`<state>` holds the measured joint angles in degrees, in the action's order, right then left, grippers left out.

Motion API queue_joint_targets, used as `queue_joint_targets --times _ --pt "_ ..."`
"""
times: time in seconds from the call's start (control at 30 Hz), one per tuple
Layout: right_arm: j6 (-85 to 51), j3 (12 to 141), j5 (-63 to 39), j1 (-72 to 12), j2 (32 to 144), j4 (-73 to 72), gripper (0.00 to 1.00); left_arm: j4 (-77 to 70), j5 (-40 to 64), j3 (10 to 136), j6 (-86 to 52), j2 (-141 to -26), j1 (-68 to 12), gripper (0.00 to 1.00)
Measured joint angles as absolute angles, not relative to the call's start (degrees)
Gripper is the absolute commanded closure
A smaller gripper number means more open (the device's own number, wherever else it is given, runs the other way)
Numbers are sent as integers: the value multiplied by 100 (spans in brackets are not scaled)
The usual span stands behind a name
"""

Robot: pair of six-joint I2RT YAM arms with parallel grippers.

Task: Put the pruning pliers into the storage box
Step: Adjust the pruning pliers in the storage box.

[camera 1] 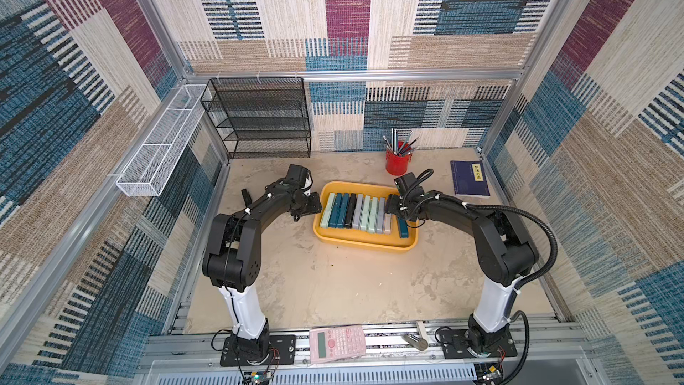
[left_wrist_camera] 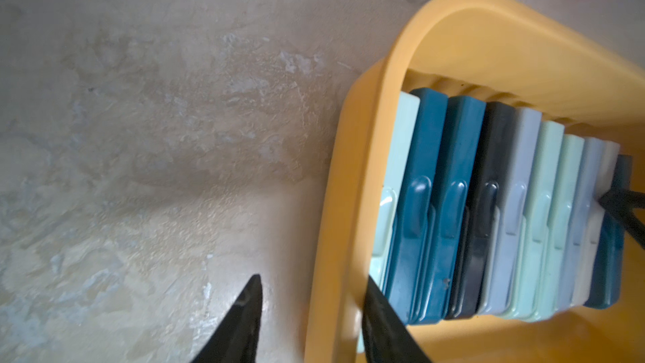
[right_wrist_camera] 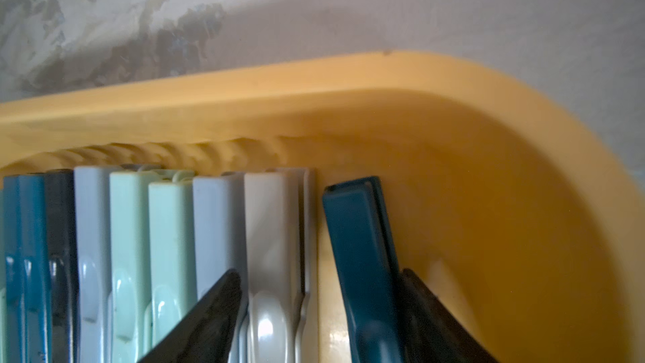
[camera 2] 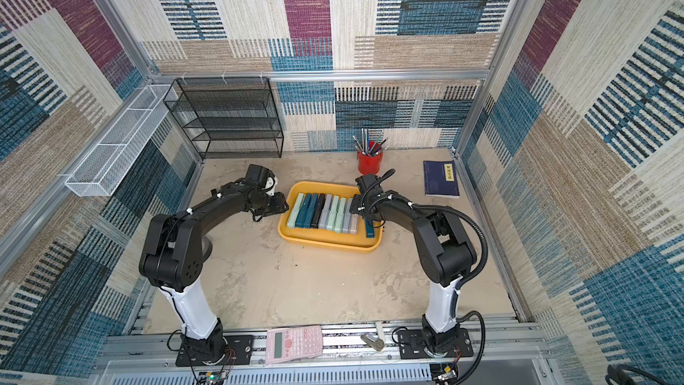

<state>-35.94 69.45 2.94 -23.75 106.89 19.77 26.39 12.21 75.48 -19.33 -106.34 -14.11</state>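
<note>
tidying step, seemingly nearly done: pruning pliers [camera 1: 361, 212] ranked inside storage box [camera 1: 364, 244]. right pincer [right_wrist_camera: 321, 274] released, spread around end teal piece [right_wrist_camera: 359, 239], leaning apart from row. left pincer [left_wrist_camera: 312, 275] unclenched, astride box rim. next, likely: nudge teal piece flush, lift clear.

- Top views: mounted high over the front edge of the bench [camera 1: 333, 290], facing down and toward the back wall, far enough to hold the whole work area with the yellow tray [camera 1: 362, 243]; nearly identical, offset slightly sideways.
- Left wrist view: just behind the left end effector [left_wrist_camera: 314, 281], very close, looking down over the tray's short side at the row of bars [left_wrist_camera: 488, 204].
- Right wrist view: just behind the right end effector [right_wrist_camera: 321, 272], closer still, facing a rounded tray corner.
- Shared by both wrist views: same bars, from opposite ends of the row.
</note>
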Motion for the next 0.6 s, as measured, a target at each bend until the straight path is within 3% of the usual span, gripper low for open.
queue_joint_targets --times 0.6 --pt "-4139 6558 -478 -2353 10304 1684 30 2517 1520 7260 -1964 -10455 -1415 59"
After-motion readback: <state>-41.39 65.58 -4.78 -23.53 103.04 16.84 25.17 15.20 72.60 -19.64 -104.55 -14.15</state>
